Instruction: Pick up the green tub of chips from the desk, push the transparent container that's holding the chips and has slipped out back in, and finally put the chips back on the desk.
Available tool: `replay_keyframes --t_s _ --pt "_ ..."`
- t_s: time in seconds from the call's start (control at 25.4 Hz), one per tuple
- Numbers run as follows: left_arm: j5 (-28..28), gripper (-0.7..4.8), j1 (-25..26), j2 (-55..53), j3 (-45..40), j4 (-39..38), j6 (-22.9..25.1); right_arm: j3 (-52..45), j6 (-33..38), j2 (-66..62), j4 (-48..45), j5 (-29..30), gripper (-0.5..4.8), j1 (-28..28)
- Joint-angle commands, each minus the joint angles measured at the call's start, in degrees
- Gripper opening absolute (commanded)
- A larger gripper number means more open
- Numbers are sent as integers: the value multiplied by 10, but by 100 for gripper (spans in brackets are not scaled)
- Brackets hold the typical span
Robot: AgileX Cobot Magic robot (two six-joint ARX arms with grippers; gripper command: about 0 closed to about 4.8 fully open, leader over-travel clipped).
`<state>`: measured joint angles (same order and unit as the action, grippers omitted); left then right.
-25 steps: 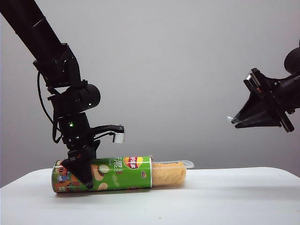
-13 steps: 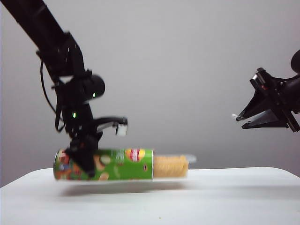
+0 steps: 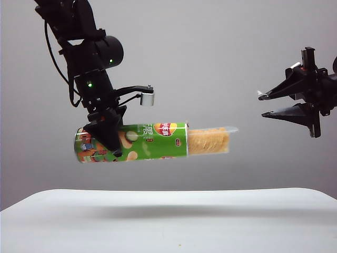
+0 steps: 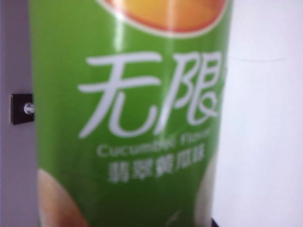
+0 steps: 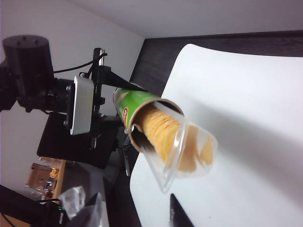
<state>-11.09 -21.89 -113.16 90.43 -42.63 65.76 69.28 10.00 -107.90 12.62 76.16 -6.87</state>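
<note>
The white desk lay below the green tub of chips, which hung level in the air. White letters on it read "Cucumber Flavor". The transparent container stuck out, full of chips. The left gripper squeezed the tub. Well apart from the tub, the right gripper was partly open, holding nothing.

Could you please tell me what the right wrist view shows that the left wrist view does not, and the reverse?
Only the right wrist view shows the open end of the tub, with the clear container and its chips sticking out, the left arm's camera housing, the desk below, and the tips of the open right gripper.

Only the left wrist view shows the tub's white lettering up close, filling the frame.

Both show the green tub, which the left gripper holds in the air.
</note>
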Motion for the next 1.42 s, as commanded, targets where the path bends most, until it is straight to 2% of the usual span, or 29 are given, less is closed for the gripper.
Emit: replay_keyframes --t_s 0.04,0.51,0.87,0.91,1.06,1.22,1.34,1.42 --pt "-6 241 -10 5 1 4 -2 2 10 2 -5 11 178 3" --pt "-16 241 -25 7 2 19 -19 1 4 -20 0 -27 177 22" --pt "-22 241 -25 10 1 20 -22 1 5 -43 -7 -23 175 45" --pt "-26 241 -25 10 1 20 -22 2 5 -43 -10 -24 165 49" --pt "-33 241 -25 10 1 17 -24 2 5 -44 -11 -39 48 56" --pt "-33 241 -25 10 1 5 -24 2 5 -44 -11 -43 43 56" --pt "-33 241 -25 10 1 2 -25 2 5 -44 -11 -43 -7 56" --pt "-35 241 -25 10 2 2 -28 2 5 -44 -11 -41 -6 56"
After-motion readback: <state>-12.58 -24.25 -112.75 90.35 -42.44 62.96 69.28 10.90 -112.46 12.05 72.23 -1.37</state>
